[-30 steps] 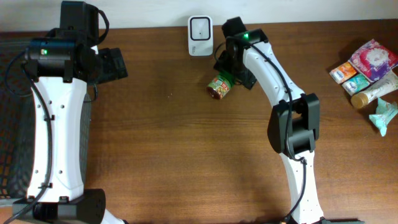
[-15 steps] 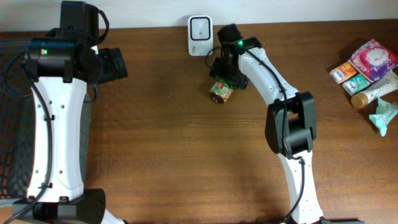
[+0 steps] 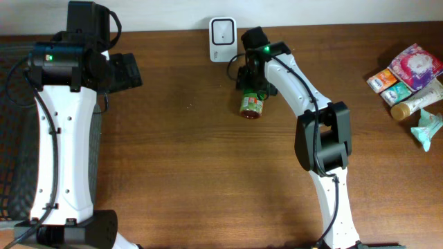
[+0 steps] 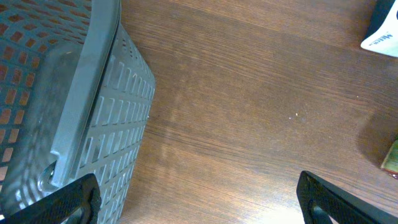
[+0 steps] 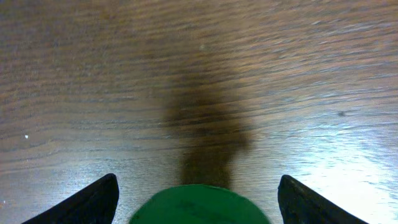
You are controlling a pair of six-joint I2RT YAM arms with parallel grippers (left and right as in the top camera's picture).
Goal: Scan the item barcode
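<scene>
The item is a small jar [image 3: 251, 104] with a green lid and a colourful label, lying on the wooden table just below the white barcode scanner [image 3: 223, 31]. My right gripper [image 3: 250, 91] is over its lid end. In the right wrist view the green lid [image 5: 200, 205] fills the space between the two black fingers [image 5: 99, 199], which stand close against its sides. My left gripper [image 3: 129, 71] hangs wide open at the far left with nothing in it. The left wrist view shows a corner of the scanner [image 4: 382, 31] and a sliver of the jar [image 4: 392, 158].
A grey mesh basket [image 4: 68, 93] stands at the table's left edge [image 3: 10, 138], right beside the left gripper. A pile of other packets and a tube [image 3: 408, 79] lies at the far right.
The right gripper has narrowed around the jar. The jar has swung from a tilt to pointing straight toward the front and has shifted slightly right. The left arm has stayed still.
</scene>
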